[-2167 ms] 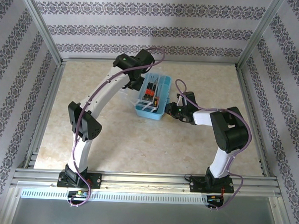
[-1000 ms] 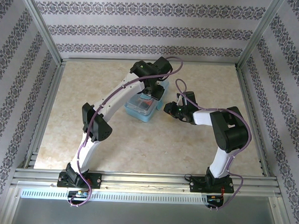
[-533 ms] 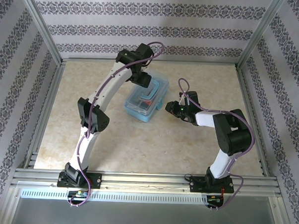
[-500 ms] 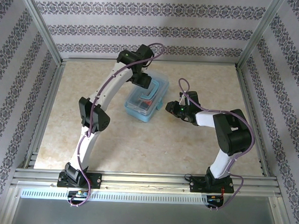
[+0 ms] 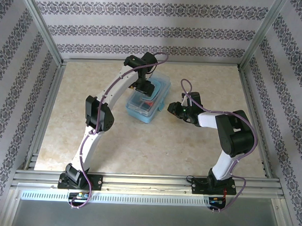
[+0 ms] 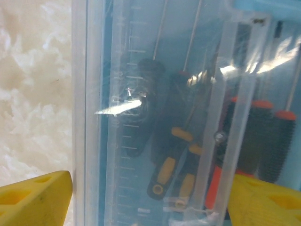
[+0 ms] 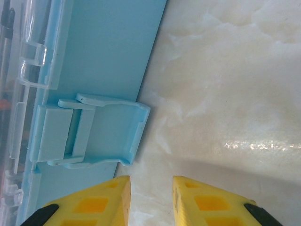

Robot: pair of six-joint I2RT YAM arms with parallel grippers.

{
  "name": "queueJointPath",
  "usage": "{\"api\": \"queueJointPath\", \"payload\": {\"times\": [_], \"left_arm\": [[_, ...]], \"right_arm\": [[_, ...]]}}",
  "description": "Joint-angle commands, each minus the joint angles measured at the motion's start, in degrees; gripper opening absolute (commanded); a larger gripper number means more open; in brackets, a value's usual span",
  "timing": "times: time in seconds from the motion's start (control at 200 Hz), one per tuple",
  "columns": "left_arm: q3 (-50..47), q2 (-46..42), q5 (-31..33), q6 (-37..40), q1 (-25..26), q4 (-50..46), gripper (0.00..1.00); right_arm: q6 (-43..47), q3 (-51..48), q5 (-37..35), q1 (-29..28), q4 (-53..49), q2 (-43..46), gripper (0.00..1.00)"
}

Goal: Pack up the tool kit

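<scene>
- Sitting near the middle of the table (image 5: 139, 142), toward its far side, the blue tool box (image 5: 147, 99) has its clear lid (image 6: 141, 94) down.
- Through the lid, tools show: black-and-yellow handles (image 6: 171, 160) and black handles with orange ends (image 6: 263, 136), lying side by side.
- A blue latch (image 7: 101, 132) on the box's right-hand side wall sticks out, not snapped flat.
- The left gripper (image 5: 147, 88) hangs just above the lid, its yellow fingers (image 6: 35, 200) spread wide with nothing held.
- The right gripper (image 7: 151, 200) sits low beside the box, just next to the latch; its fingers (image 7: 207, 202) stand a narrow gap apart, with bare table between them and nothing held.
</scene>
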State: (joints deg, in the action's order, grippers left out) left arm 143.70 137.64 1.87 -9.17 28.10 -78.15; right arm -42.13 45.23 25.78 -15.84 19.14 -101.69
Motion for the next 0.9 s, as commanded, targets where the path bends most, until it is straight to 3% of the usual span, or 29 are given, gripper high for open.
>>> {"api": "queueJointPath", "payload": {"times": [0.0, 0.435, 0.7, 0.894], "left_arm": [[-4.1, -1.9, 0.6, 1.2, -1.5, 1.9, 0.82], [-27.0, -11.6, -4.8, 1.7, -4.4, 12.0, 0.54], [-38.3, -17.0, -10.9, 0.5, -9.0, 17.3, 0.52], [-39.1, -17.2, -11.2, 1.4, -10.5, 17.8, 0.52]], "right_arm": [[-0.2, -0.4, -0.1, 0.6, 1.2, 1.4, 0.31], [-2.2, -1.0, 4.8, 0.6, 6.1, 0.6, 0.34], [-5.4, -1.3, 9.8, 0.5, 12.3, -1.1, 0.35], [-9.5, -1.1, 15.6, -0.8, 22.1, -3.8, 0.44]]}}
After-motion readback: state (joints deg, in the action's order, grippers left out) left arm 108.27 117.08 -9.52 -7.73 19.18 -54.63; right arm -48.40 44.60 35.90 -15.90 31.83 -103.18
